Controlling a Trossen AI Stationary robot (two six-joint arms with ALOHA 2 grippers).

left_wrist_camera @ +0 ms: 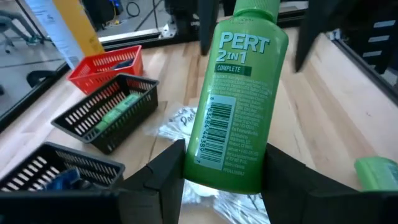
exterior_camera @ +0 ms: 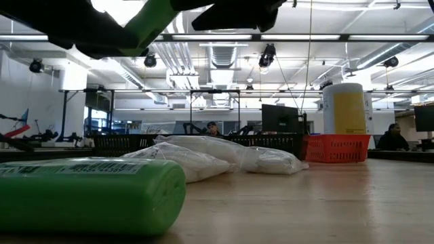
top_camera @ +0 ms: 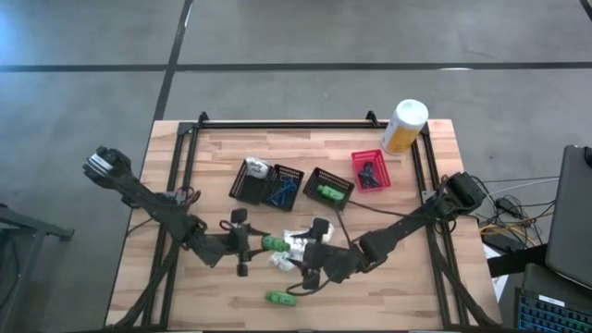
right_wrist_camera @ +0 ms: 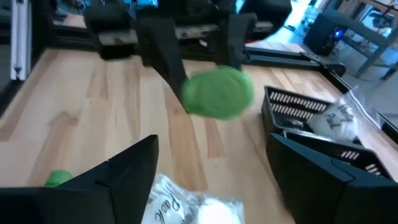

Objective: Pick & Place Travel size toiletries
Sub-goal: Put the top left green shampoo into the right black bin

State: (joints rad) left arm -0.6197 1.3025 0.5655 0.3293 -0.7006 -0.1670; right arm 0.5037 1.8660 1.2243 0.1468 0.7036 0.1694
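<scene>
My left gripper [left_wrist_camera: 222, 177] is clamped on a green bottle [left_wrist_camera: 239, 99] above the table's [top_camera: 435, 199] middle. My right gripper [right_wrist_camera: 214, 165], fingers spread and empty, hovers over the white wrapped packets [top_camera: 291, 245] near the table's middle. Crowded arms could collide, knocking the bottle loose.

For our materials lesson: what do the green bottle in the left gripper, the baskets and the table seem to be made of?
Green bottle, held in the left gripper: probably plastic, smooth and glossy with printed lettering.
Red basket and black basket: likely moulded plastic, given the open lattice walls.
Table: wood, its joined pale planks showing grain.
</scene>
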